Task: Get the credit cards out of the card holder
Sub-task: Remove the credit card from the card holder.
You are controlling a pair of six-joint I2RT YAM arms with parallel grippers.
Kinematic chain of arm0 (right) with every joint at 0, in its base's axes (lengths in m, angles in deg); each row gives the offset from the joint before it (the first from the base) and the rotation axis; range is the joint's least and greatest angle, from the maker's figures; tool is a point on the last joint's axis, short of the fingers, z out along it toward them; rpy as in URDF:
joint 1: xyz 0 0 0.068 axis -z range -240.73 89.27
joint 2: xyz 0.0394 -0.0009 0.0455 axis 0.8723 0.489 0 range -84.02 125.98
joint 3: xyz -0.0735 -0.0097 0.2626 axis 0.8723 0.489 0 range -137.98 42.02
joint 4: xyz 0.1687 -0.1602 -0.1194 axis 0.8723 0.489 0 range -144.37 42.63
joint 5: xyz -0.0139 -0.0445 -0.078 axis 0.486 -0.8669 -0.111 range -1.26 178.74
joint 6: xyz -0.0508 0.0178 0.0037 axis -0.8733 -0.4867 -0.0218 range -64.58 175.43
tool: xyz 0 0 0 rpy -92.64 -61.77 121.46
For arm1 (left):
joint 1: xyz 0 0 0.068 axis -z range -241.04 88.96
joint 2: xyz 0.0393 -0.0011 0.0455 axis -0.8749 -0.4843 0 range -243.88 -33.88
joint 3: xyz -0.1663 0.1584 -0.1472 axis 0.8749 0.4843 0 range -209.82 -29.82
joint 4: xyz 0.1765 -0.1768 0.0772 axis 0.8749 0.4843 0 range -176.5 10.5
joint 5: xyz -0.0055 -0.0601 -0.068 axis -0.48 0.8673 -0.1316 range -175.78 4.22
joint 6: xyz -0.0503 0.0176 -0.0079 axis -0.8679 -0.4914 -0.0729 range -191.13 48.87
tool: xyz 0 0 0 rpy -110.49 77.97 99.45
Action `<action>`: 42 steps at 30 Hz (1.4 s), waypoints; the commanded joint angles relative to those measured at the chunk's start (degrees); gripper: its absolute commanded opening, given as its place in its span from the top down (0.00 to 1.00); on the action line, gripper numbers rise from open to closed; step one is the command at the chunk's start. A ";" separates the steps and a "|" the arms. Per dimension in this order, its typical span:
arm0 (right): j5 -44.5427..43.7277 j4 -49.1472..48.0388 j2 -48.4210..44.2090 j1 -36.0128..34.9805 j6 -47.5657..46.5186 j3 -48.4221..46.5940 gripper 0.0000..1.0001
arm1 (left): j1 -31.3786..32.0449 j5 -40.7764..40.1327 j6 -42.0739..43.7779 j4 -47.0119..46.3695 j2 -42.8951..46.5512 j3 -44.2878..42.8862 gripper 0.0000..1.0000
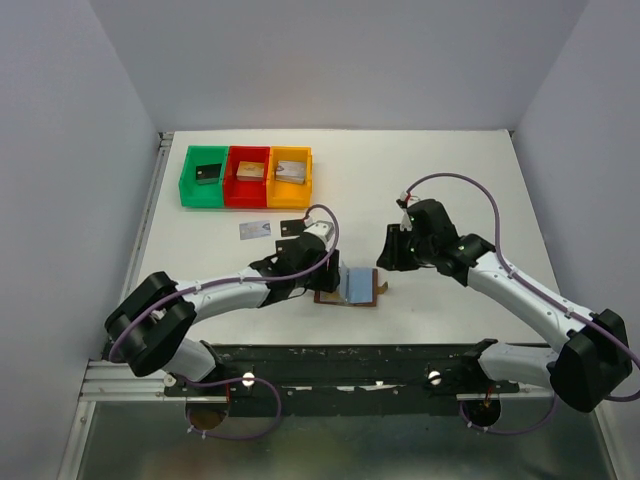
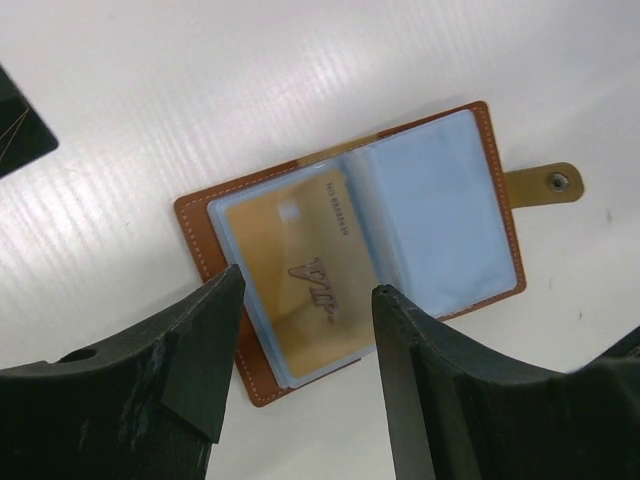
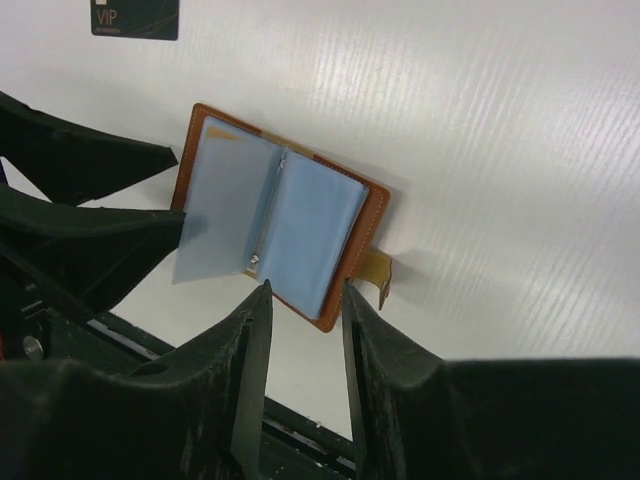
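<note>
Item: wallet (image 1: 350, 285), lying open and flat on the table (image 1: 450, 180) between both arms, snap tab (image 2: 550, 183) out to the right; gold card (image 2: 300, 270) sits in its left clear sleeve. Left gripper (image 2: 305, 340): jaws spread wide, holding nothing, straddling the gold card's near end. Right gripper (image 3: 305, 310): jaws parted a little, empty, above the wallet's near-right edge, not touching it. Risks, as we judge them: nothing pins the wallet, so a pull on the card may drag the whole thing; the fingers may pinch sleeve along with card; a loose sleeve leaf (image 3: 215, 225) stands half raised and could flop over the card; the two grippers sit near enough to clash. Surroundings: black card (image 3: 135, 15) and grey card (image 1: 255, 230) on the table beyond the wallet; three trays (image 1: 247, 201) further back, a small block in each, well apart; none obstructs.
</note>
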 commanded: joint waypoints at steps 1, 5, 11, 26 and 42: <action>2.74 -0.61 -0.55 -0.27 0.73 -0.01 0.58 | 1.60 6.19 3.39 -3.45 -2.00 -3.79 0.33; 2.31 -1.49 -0.99 -0.27 1.70 0.60 0.60 | 3.62 11.55 4.80 -6.43 -5.51 -6.25 0.34; 1.42 -1.93 -0.72 -0.28 3.46 1.04 0.65 | 4.77 14.48 4.46 -5.82 -11.76 -9.25 0.40; 10.91 -7.38 0.77 -0.28 4.34 2.63 0.72 | 3.37 5.07 0.49 -14.08 1.49 2.61 0.37; 25.51 -24.50 16.49 -1.95 10.40 2.71 0.64 | 1.43 -10.23 -7.85 -6.08 9.60 11.40 0.59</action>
